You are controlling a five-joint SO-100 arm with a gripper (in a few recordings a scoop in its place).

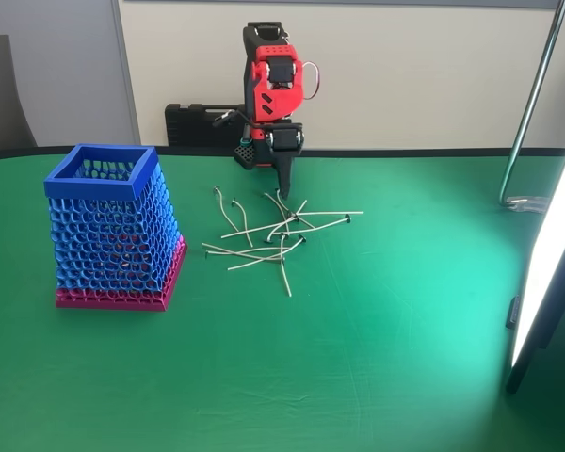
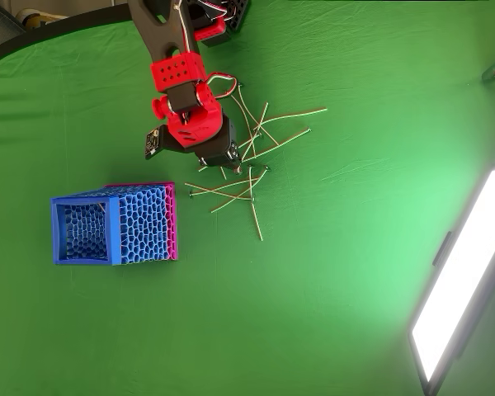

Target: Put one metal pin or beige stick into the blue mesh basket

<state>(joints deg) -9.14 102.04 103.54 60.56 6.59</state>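
though near, sticks [image 1: 281, 237] below hand [image 1: 283, 188]

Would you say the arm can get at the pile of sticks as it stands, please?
Probably yes: the gripper hangs right over the sticks, nothing lies between, and the basket stands off to the side.

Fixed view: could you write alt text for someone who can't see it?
A red and black robot arm lowers its gripper onto a scattered pile of beige sticks on a green table. A blue mesh basket stands to the pile's left.

about a dozen beige sticks [image 1: 264, 247], one blue mesh basket [image 1: 113, 231]
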